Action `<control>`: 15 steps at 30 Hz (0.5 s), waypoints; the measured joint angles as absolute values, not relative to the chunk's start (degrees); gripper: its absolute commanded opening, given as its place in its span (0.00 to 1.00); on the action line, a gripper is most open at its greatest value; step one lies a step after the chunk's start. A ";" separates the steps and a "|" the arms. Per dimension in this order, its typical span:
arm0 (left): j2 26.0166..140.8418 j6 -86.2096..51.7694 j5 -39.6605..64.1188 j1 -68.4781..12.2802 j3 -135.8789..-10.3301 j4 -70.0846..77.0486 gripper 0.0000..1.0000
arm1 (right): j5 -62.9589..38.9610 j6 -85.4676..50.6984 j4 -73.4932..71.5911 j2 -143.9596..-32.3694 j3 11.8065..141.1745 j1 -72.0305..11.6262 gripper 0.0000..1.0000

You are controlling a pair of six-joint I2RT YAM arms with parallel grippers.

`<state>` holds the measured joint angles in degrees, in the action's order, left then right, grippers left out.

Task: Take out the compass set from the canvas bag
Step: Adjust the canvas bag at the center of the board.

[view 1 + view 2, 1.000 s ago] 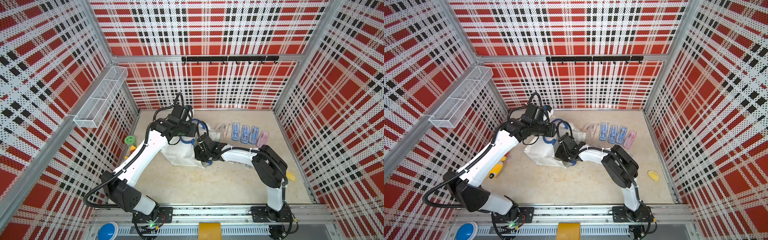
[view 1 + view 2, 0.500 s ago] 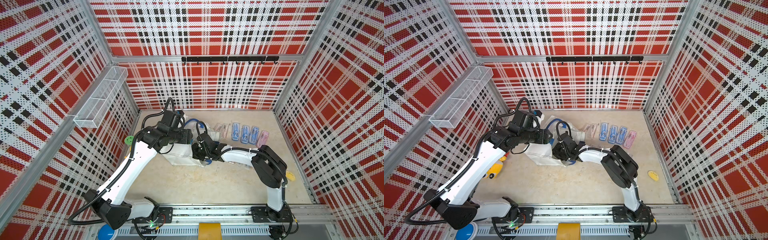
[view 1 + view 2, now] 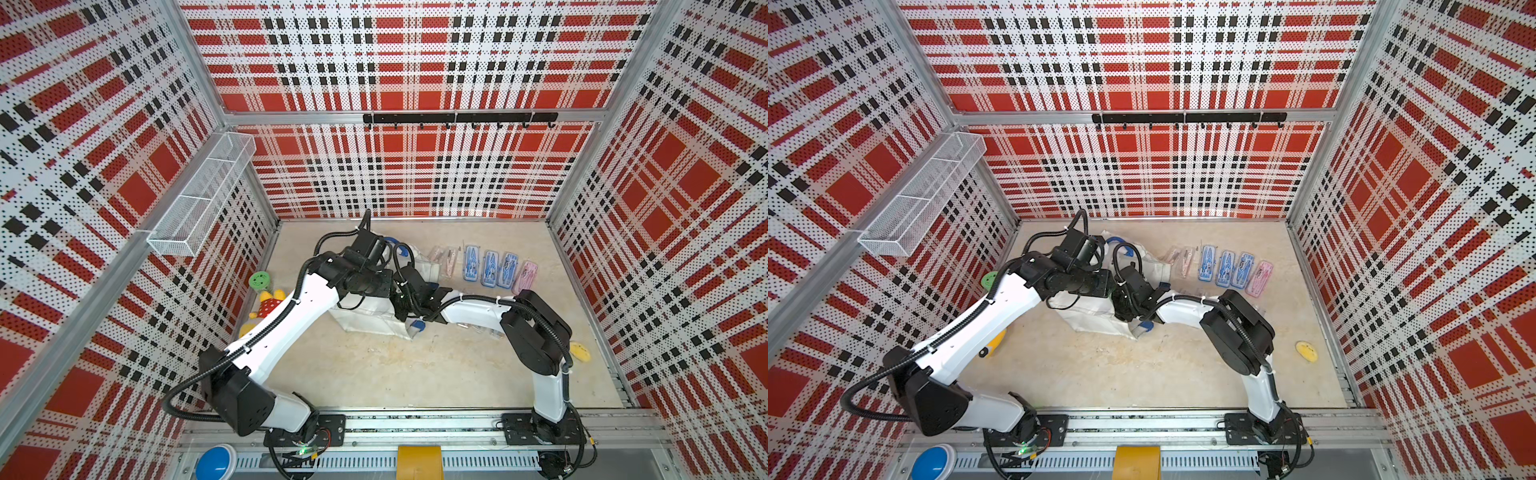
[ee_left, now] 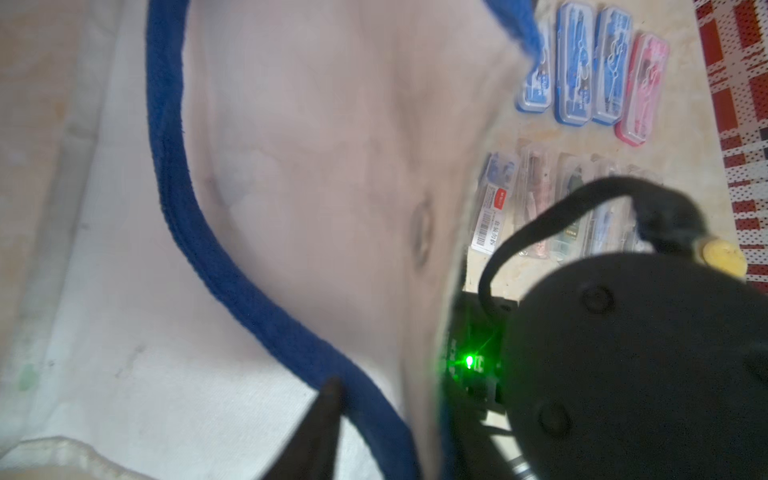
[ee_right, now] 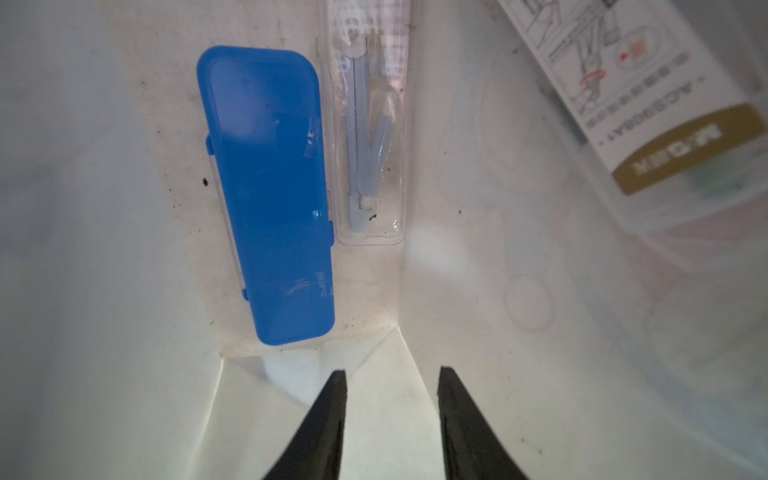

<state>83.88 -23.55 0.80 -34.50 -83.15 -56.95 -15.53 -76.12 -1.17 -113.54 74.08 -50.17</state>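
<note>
Right tool (image 5: pixel 391 370), apart and empty, is inside the canvas bag (image 3: pixel 365 322); the compass case (image 5: pixel 266 195) lies flat on the bag floor beside a clear pack (image 5: pixel 370 137), so the fingers may snag cloth instead; the left tool (image 4: pixel 332 419) is apart too.

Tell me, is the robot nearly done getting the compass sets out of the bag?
Partly. Done: four cases, three blue and one pink, lie in a row on the table, clear packs beside them. In hand: the right hand is inside the bag, open and empty. Left: a blue case and a clear pack lie on the bag's bottom.
</note>
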 measured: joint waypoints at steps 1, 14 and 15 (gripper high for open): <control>84.49 -23.11 0.58 -34.57 -83.53 -57.08 0.00 | -15.35 -76.14 -1.50 -113.45 73.67 -50.17 0.45; 76.75 -4.32 -3.29 -34.94 -83.64 -57.32 0.00 | -5.74 -73.80 -6.00 -98.85 57.04 -50.39 0.66; 74.85 -3.18 -3.27 -34.94 -82.15 -56.38 0.00 | -5.04 -73.65 -6.31 -98.13 56.75 -50.54 0.66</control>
